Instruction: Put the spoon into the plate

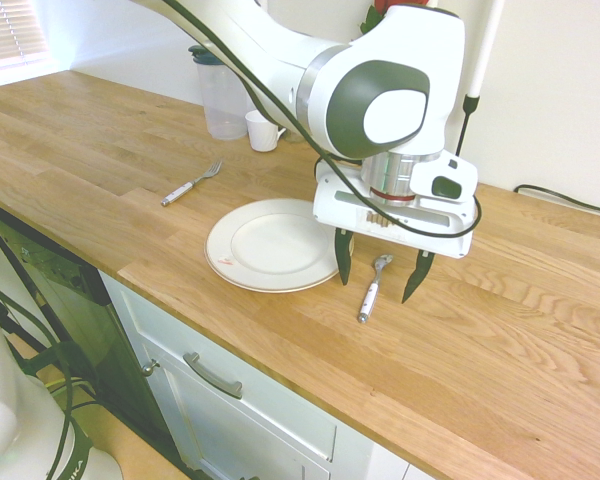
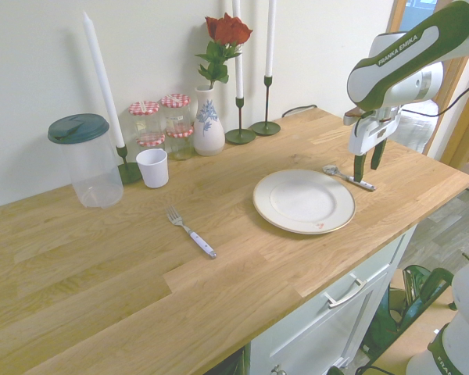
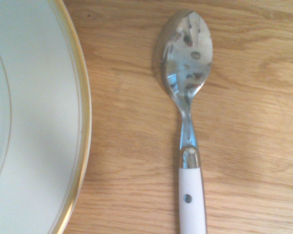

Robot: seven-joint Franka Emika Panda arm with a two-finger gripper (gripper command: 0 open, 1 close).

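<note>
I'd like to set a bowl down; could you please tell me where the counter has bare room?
Bare wood lies between the fork and the counter's front edge, left of the plate. The crowded spots are around the spoon, under the open gripper, and along the wall.

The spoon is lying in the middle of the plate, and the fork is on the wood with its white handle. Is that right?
Not quite: the spoon isn't on the plate. It lies on the wooden counter beside it, as the first exterior view shows. The fork is as you said.
</note>
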